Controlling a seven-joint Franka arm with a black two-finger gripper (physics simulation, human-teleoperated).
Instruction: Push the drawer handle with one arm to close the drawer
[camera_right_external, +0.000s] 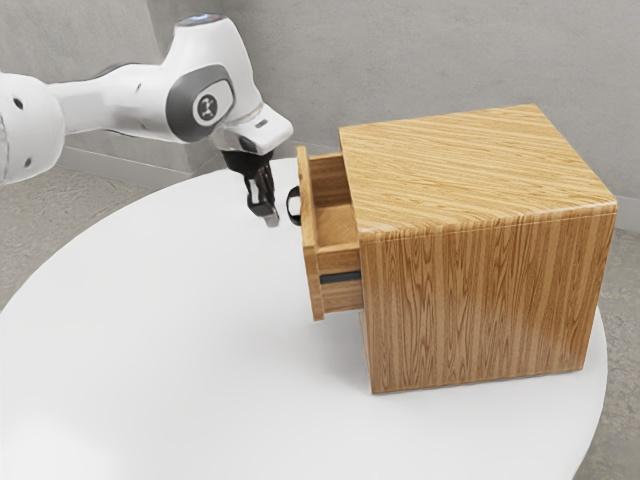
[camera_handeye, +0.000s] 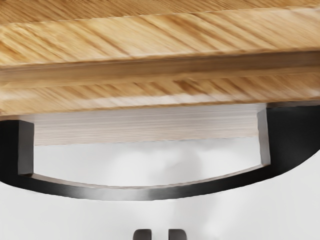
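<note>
A round white table with a smooth top (camera_right_external: 170, 330) bears everything, giving the furniture a level base. On it, towards the exterior view's right, stands a boxy cabinet of light, striped wood (camera_right_external: 480, 300), turned so that its drawer side faces the robot, presumably so that a push can run straight inward. The white, jointed robot arm with grey caps (camera_right_external: 205, 100) comes in from the far left, which puts it on the side from which closing force is needed. Between them, the light wooden drawer with a flat front (camera_right_external: 311, 240) juts well out of the cabinet towards the left, so the task is plainly undone. The black two-finger gripper (camera_right_external: 267, 217) points down just beside the drawer front, its fingers a narrow gap apart with nothing between them; a push needs no grasp, so that small spread should serve. Smallest is the curved black bow handle (camera_handeye: 145, 193), fixed to the drawer front and facing the gripper, apart from it. The fingertips line up near the middle of the bow, a sensible place: pressing there towards the right should keep the drawer from skewing, whereas an off-centre push might bind it.
</note>
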